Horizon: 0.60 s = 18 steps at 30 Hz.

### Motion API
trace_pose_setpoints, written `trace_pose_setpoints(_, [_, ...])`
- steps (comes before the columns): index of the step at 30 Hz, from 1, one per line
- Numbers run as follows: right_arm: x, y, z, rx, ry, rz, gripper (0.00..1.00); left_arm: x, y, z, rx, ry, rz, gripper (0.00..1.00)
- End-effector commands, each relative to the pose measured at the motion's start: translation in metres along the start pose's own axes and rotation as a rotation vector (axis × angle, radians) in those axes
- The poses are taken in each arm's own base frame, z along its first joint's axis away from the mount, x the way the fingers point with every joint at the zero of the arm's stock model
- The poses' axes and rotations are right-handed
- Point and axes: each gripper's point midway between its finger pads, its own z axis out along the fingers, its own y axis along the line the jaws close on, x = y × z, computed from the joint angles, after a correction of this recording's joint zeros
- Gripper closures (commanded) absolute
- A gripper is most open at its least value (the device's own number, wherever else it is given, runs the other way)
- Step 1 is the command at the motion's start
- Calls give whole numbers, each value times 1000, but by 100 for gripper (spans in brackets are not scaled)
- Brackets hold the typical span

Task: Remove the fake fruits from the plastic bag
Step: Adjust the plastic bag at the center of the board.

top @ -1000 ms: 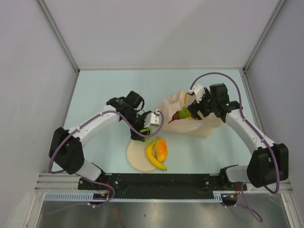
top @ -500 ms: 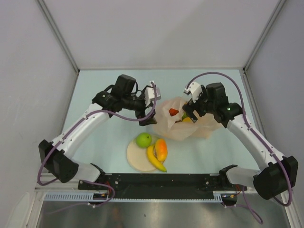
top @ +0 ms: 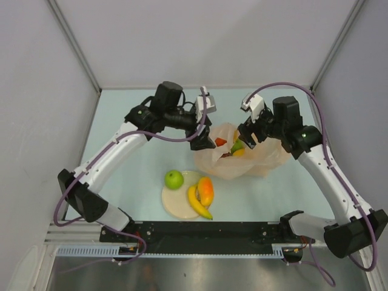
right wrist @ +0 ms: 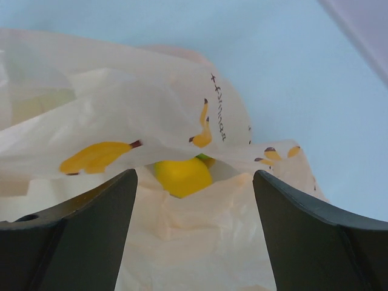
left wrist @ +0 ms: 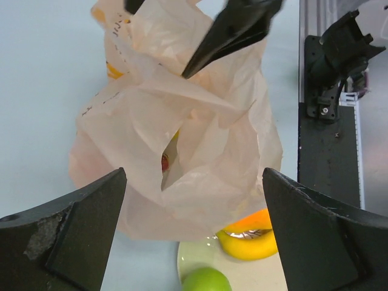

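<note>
Pale blue table (top: pixel 121 163), grey walls (top: pixel 36 91)

- the plastic bag (top: pixel 242 163) covers most of the fruits inside. from above we see only bits of red, green and yellow.
- in the right wrist view a yellow fruit (right wrist: pixel 182 176) peeks out of the folds. we cannot tell which one it is.
- in the left wrist view a tiny red spot (left wrist: pixel 165 162) shows in the bag, too small to name.
- there the bottom edge cuts off the green apple (left wrist: pixel 206 281), and the right finger hides part of the banana (left wrist: pixel 242 250).
</note>
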Motion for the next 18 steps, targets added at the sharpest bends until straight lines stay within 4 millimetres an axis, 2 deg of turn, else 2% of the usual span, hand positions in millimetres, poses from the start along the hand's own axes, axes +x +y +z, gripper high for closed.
trace_pose_setpoints(1, [6, -2, 11, -89, -6, 66, 17, -16, -9, 30, -7, 20, 172, 0])
trace_pose_setpoints(3, [5, -16, 16, -74, -31, 95, 17, -10, -6, 51, -30, 77, 210, 0])
trace_pose_setpoints(5, [-1, -19, 17, -91, -68, 100, 17, -18, -1, 59, -66, 95, 247, 0])
trace_pose_setpoints(8, [-1, -14, 22, -132, -73, 119, 17, -19, -4, 71, -25, 116, 227, 3])
trace_pose_setpoints(11, [-3, -8, 23, -160, -81, 163, 17, -6, 3, 74, -67, 195, 212, 25])
trace_pose_setpoints(12, [-3, -6, 22, -167, -81, 166, 17, -3, 8, 76, -86, 217, 204, 46])
trace_pose_setpoints(14, [0, 0, 15, -186, -74, 135, 19, 6, 17, 70, -130, 269, 209, 71])
trace_pose_setpoints(15, [4, 3, 14, -197, -65, 124, 20, 11, 24, 67, -149, 281, 201, 100])
trace_pose_setpoints(17, [14, 11, 7, -211, -46, 100, 26, 0, 32, 56, -187, 215, 155, 100])
trace_pose_setpoints(18, [27, 16, 9, -230, -25, 73, 29, 6, 44, 47, -204, 198, 96, 100])
